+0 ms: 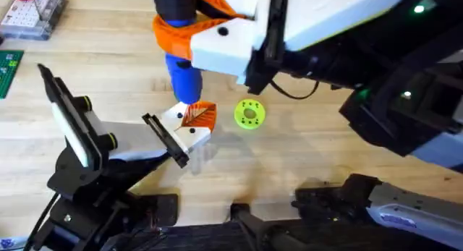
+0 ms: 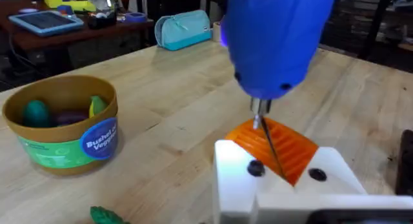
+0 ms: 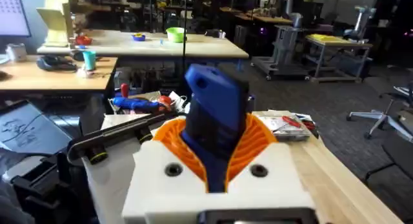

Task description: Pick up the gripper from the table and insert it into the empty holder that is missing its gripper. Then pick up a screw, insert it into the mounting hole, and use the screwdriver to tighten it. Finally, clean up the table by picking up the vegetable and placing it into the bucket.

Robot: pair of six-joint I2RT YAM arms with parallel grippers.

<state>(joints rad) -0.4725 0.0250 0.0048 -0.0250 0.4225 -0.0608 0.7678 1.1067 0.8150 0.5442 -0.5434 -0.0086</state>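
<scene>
My right gripper [image 1: 189,28], white with orange pads, is shut on the blue screwdriver [image 1: 182,71], held upright; in its wrist view the gripper [image 3: 216,156] clasps the driver's body [image 3: 216,114]. The thin bit [image 2: 270,143] comes down onto the orange ribbed gripper [image 2: 277,146], which sits in the white holder [image 2: 284,192]. Two dark round spots [image 2: 255,168] mark the holder's top face. From overhead, the holder [image 1: 189,132] is part of my left gripper [image 1: 173,139], which is shut. A green vegetable [image 2: 106,215] lies on the table near the bucket [image 2: 61,124].
A yellow-green disc [image 1: 249,113] lies just right of the holder. A parts box [image 1: 32,12] and a green board [image 1: 9,70] sit at the far left. The bucket holds other toy vegetables. A light-blue pouch [image 2: 184,27] sits at the table's far edge.
</scene>
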